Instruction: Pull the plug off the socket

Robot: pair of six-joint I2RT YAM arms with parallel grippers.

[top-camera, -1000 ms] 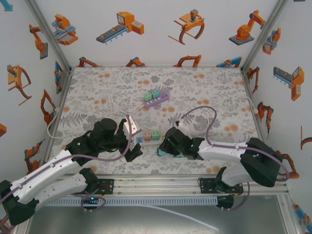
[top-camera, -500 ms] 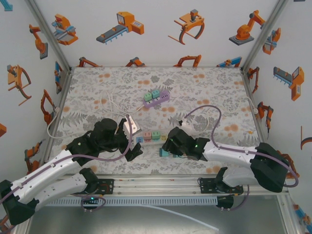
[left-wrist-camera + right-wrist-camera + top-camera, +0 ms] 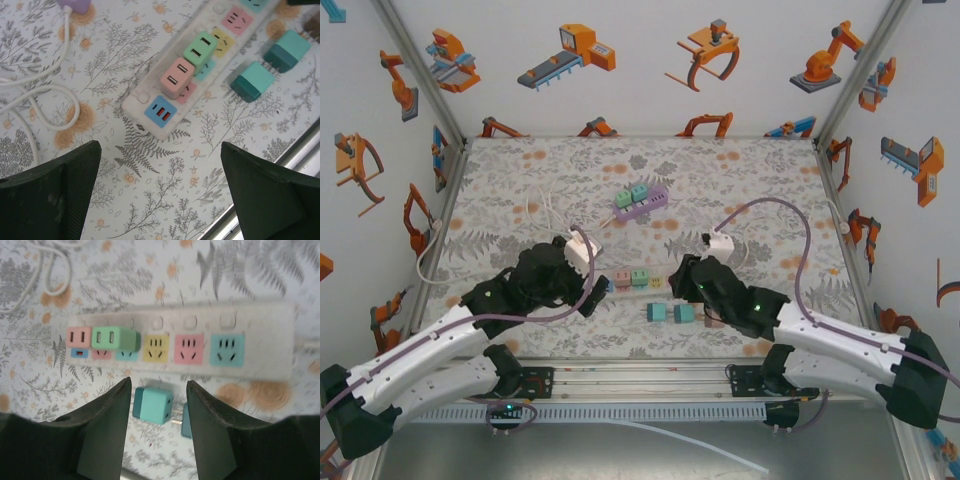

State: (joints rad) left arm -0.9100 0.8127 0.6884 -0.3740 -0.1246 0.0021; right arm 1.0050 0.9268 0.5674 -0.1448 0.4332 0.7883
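Observation:
A white power strip (image 3: pixel 632 279) lies across the table near the front. A pink plug (image 3: pixel 177 78) and a green plug (image 3: pixel 200 48) sit in its left-hand sockets. Two teal plugs (image 3: pixel 657 312) (image 3: pixel 684 313) lie loose on the table just in front of the strip. My left gripper (image 3: pixel 594 291) hangs open at the strip's left end, nothing between its fingers (image 3: pixel 60 190). My right gripper (image 3: pixel 159 430) is open above the loose teal plug (image 3: pixel 155 406), apart from it; the other teal plug (image 3: pixel 186 421) is partly hidden behind its right finger.
A purple power strip (image 3: pixel 642 201) with green and teal plugs lies further back in the middle. A white cable (image 3: pixel 548 213) loops over the left part of the table. The metal rail (image 3: pixel 650 375) runs along the front edge. Walls close in both sides.
My right gripper has risen and drawn back to the right, leaving a second teal plug on the table beside the first. My left gripper has edged towards the back of the table.

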